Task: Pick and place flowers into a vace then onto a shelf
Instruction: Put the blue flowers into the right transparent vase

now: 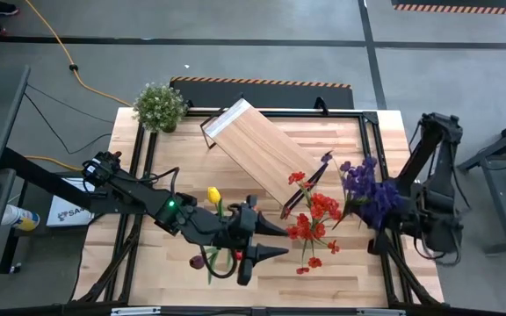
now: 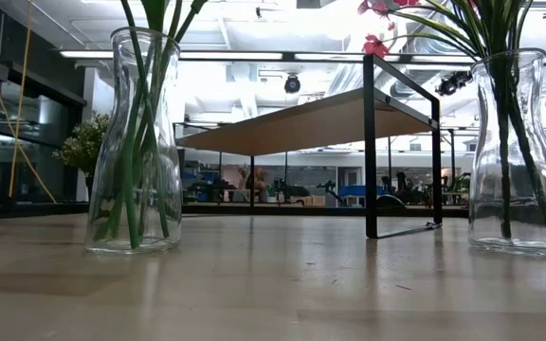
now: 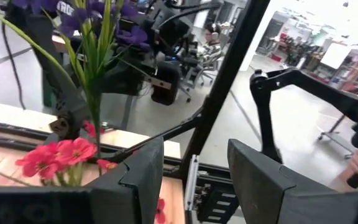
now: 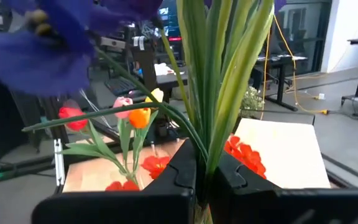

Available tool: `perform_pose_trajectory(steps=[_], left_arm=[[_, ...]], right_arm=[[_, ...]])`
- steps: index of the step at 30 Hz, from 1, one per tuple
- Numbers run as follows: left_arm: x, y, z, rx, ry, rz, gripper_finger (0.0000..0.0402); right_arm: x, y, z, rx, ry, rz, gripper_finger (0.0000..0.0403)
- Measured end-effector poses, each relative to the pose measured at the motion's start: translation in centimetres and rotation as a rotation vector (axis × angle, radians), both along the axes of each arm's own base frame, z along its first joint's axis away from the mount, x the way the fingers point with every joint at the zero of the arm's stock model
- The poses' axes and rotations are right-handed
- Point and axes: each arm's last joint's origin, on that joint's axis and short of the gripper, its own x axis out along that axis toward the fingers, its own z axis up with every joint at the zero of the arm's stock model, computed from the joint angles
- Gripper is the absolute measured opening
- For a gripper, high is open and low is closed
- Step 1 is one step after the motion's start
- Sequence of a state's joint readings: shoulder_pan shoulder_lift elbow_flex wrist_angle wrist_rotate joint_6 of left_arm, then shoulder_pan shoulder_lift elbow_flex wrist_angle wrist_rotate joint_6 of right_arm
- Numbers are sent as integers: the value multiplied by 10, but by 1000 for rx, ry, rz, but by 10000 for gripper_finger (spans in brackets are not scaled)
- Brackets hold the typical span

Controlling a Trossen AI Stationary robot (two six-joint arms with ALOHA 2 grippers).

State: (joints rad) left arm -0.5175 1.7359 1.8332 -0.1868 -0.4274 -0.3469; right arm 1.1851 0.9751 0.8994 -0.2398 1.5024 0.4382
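Note:
Two clear glass vases stand on the table. One [image 2: 140,142] holds tulips [image 1: 213,195] on green stems. The other [image 2: 519,152] holds the red sprays [image 1: 314,219]. My left gripper [image 1: 266,241] is open above the table between the two bunches, with its fingers pointing toward the table's right. My right gripper [image 4: 202,171] is shut on the purple spray [image 1: 363,189], just right of the red sprays. In the high view the blossoms cover its fingers. The shelf [image 1: 257,149] stands slantwise on its black frame [image 2: 371,142] behind the vases. My right gripper pinches the purple spray's bundle of green stems and leaves [image 4: 211,146] between its two fingers, below the blossoms. It comes level from the table's right, with the fingers across the stems. The spray stands upright above the fingers. Its lower end is hidden by the gripper.
A bushy green potted plant [image 1: 159,105] sits at the far left corner. Black frame rails [image 1: 372,132] run along the table's sides. Open tabletop [image 2: 273,284] lies near the front edge, between and before the vases.

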Motion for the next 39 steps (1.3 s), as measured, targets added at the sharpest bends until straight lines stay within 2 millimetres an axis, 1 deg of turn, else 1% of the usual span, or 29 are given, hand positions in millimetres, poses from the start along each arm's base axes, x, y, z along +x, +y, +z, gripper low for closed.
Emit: perform_pose_trajectory(steps=[4,6,13,19,22,25,29,35,39], left_arm=[[0,1,-1,12,13,29,211],[-4,3,0,21,26,39,211],[-17,11,14,10,6,52,211],[-25,16,23,-2,-14,53,211],[-27,17,24,4,-6,53,211],[-28,18,25,3,-7,53,211],[-28,18,25,3,-6,53,211],[-28,18,23,11,10,52,211],[-28,18,23,11,12,53,211]], right_arm=[[0,0,-10,19,-21,-1,5],[0,0,-13,33,-33,0,8],[2,3,-23,37,-48,9,4],[14,3,-27,26,-52,20,8],[22,3,-29,6,-50,26,4],[30,1,-32,-15,-42,11,8],[36,-2,-33,-24,-40,12,12],[37,-3,-38,-53,-13,10,5],[37,-3,-41,-42,-5,10,14]])
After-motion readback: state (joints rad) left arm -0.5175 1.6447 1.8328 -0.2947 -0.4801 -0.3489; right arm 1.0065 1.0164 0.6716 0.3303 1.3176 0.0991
